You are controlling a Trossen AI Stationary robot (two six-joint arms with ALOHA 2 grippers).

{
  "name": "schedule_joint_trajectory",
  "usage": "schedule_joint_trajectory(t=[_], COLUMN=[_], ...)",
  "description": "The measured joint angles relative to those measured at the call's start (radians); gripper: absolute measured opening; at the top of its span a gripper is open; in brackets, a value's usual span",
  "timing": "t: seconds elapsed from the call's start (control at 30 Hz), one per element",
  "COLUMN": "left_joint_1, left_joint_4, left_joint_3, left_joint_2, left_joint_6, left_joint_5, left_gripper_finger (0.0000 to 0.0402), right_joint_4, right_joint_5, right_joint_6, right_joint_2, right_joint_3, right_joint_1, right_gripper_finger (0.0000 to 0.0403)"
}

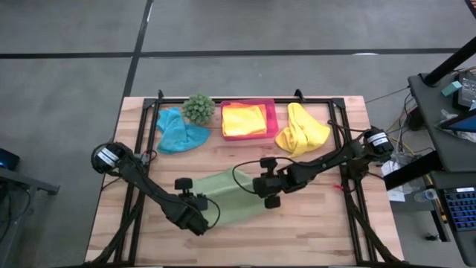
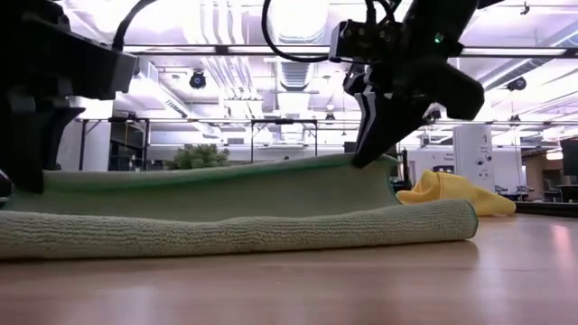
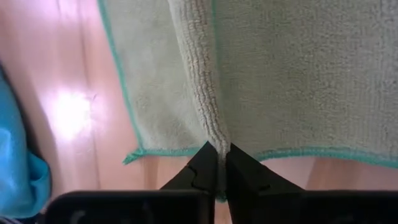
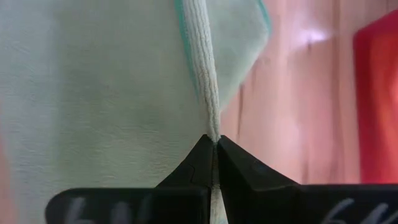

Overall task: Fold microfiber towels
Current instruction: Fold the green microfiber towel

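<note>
A light green towel (image 1: 230,195) lies doubled over at the table's middle. Its lower layer (image 2: 235,230) rests on the wood and its upper layer (image 2: 226,185) is held up above that. My left gripper (image 1: 198,220) is shut on the towel's near-left end. My right gripper (image 1: 265,187) is shut on its far-right end. A teal blue towel (image 1: 178,132) and a yellow towel (image 1: 301,130) lie crumpled along the far side. Folded yellow and orange cloth (image 1: 244,119) sits in the pink tray (image 1: 272,112). My left gripper pinches a raised ridge of cloth at the towel's teal-hemmed edge (image 3: 217,142) between its two fingers, coming steeply from above. One layer or several, I cannot tell. The held edge is lifted and the layer under it stays on the table. My right gripper pinches a narrow ridge of the green towel (image 4: 212,127) near a hemmed corner, slanting down from the table's right. The upper layer (image 2: 361,171) hangs from the fingertips (image 2: 366,153) and curves down into the fold (image 2: 390,194) onto the lower layer.
A small spiky green plant (image 1: 198,109) stands at the far edge between the teal towel and the tray. Bare wood lies along the near edge (image 1: 297,238) and at the table's right. Black frame rails (image 1: 141,149) run along both sides.
</note>
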Motion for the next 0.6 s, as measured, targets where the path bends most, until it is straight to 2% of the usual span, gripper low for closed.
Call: schedule_joint_trajectory(t=[0.3, 0.47, 0.6], left_joint_1=[0.000, 0.000, -0.003], left_joint_4=[0.025, 0.025, 0.024], left_joint_3=[-0.002, -0.002, 0.002], left_joint_2=[0.000, 0.000, 0.000], left_joint_6=[-0.014, -0.015, -0.016], left_joint_5=[0.026, 0.129, 0.214], left_gripper_finger=[0.0065, 0.0085, 0.0087], right_joint_4=[0.004, -0.008, -0.069], right_joint_5=[-0.053, -0.205, -0.239], right_joint_6=[0.037, 0.072, 0.126], right_joint_2=[0.015, 0.015, 0.015], right_joint_3=[0.000, 0.000, 0.000], right_joint_1=[0.008, 0.017, 0.040], right_gripper_finger=[0.0057, 0.0093, 0.0116])
